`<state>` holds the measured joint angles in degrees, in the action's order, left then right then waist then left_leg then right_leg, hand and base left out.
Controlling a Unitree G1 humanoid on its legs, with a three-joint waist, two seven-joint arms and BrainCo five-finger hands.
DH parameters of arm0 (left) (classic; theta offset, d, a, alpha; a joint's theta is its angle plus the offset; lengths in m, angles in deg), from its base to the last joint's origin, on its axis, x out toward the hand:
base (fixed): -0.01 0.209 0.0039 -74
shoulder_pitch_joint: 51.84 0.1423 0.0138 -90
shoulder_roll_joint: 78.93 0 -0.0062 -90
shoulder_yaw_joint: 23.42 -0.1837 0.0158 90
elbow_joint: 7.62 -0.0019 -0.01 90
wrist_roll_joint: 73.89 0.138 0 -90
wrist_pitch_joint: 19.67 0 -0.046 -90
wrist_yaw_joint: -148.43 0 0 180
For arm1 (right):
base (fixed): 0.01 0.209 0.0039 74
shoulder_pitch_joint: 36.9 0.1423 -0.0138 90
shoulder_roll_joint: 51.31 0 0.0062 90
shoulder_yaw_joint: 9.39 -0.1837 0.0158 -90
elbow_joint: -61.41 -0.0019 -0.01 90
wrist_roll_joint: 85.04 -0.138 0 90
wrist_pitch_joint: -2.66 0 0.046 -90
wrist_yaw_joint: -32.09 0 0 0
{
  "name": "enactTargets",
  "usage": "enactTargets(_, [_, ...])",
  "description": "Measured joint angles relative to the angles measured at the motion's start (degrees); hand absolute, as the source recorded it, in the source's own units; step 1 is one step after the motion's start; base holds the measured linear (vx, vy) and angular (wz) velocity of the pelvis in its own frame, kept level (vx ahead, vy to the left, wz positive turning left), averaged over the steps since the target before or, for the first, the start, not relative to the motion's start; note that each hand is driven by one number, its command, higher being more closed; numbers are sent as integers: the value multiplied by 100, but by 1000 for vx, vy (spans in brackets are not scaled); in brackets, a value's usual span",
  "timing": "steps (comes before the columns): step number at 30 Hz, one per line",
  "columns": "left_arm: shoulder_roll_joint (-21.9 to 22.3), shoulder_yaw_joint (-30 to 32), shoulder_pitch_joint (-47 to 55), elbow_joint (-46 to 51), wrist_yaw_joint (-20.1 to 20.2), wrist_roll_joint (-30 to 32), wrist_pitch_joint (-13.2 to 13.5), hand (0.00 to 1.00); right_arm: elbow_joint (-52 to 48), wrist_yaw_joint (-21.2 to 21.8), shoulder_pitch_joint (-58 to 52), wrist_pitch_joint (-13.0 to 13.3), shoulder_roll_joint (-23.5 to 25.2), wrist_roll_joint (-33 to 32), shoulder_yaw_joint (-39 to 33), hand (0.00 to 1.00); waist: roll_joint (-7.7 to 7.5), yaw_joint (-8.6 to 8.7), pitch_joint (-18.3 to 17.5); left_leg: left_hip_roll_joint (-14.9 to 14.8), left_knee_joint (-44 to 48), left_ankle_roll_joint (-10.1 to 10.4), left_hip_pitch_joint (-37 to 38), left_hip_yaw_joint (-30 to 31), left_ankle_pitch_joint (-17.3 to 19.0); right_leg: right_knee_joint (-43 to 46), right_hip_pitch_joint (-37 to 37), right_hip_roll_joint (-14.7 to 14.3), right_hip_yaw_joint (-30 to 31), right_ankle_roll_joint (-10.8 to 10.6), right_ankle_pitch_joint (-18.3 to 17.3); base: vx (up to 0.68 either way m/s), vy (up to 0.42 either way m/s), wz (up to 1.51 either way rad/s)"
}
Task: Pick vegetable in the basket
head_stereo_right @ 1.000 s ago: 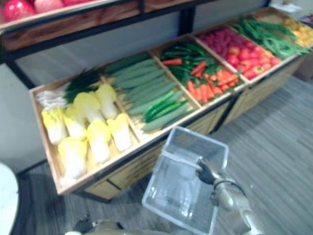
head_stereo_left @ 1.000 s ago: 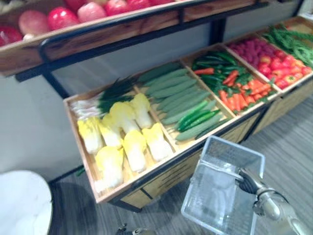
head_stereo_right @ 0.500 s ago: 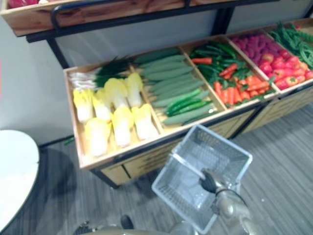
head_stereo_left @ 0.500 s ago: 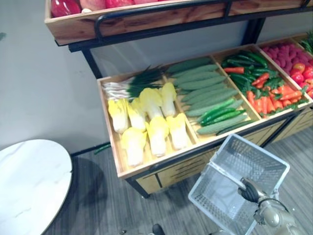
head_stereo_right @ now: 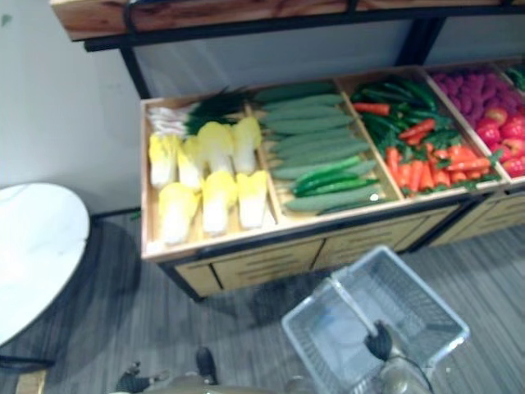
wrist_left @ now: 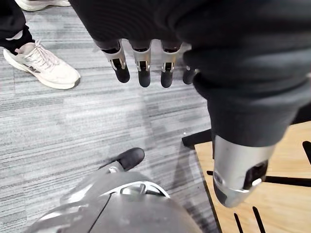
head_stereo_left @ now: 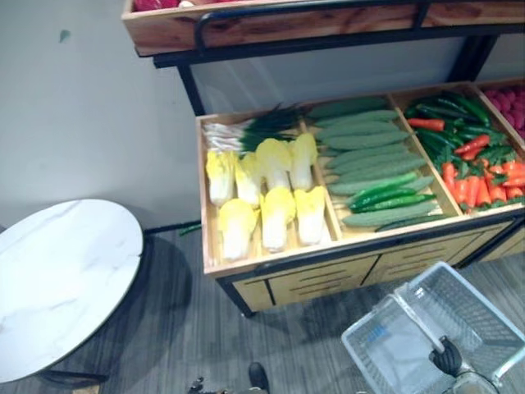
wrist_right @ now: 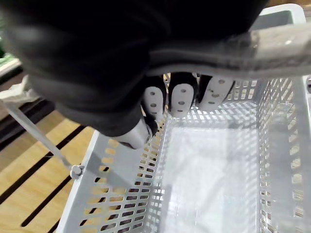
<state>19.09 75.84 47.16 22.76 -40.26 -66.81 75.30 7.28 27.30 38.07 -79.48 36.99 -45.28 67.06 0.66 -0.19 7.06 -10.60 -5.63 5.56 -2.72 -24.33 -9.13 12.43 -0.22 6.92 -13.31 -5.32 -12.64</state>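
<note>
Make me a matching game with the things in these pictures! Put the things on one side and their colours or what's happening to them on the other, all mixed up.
Things
1. cabbages
2. cucumbers
3. basket
4. table

Colour or state
a. white and round
b. long and green
c. hanging by its handle from the right hand
d. pale yellow

Right pairs: 1-d, 2-b, 3-c, 4-a

Left hand (wrist_left: 144,63), fingers (wrist_left: 166,70) relaxed, above grey floor (wrist_left: 73,126) near a person's white shoe (wrist_left: 43,68).
</note>
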Motion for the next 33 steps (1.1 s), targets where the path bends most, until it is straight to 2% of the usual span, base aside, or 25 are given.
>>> enactTargets(5, [30,48,72,660,-30,-2,26,0,378,-6,-126,-15,145,-48,-412,100,-95,11,-25,69,16,-43,65,14,-32,-167,185,8,-41,-25,35,145,-12,2])
enactTargets(7, [237,240,240,1531,-195,-1,132,0,594,-37,-148,-15,199,-69,-682,100,-102,13,-34,96,15,-43,181,21,-33,-275,364,31,-80,-44,46,102,-9,6])
enactTargets(13, [771,451,469,3885,-818,97,355,0,1256,-262,-70,-12,299,-365,-1303,100,95,27,-93,84,11,-42,195,160,-35,-342,491,26,-224,-44,46,32,-8,11])
enactTargets(18, [807,254,473,5060,-1240,569,498,0,1693,-408,36,-14,311,-497,-1475,100,192,33,-64,81,-25,-47,239,169,-37,-342,556,27,-251,-44,46,-31,8,3])
enactTargets(27, [775,-115,439,5611,-1450,771,605,0,2050,-480,141,-37,336,-832,-1496,100,168,151,-50,76,-29,-107,269,138,43,-412,556,24,-211,-35,85,-31,20,-3])
enactTargets(33, [714,-211,31,5378,-1600,773,599,0,2119,-499,178,-141,413,-831,-1299,100,70,155,-53,52,-29,-102,321,-23,65,-453,541,3,-66,-30,128,43,6,-11])
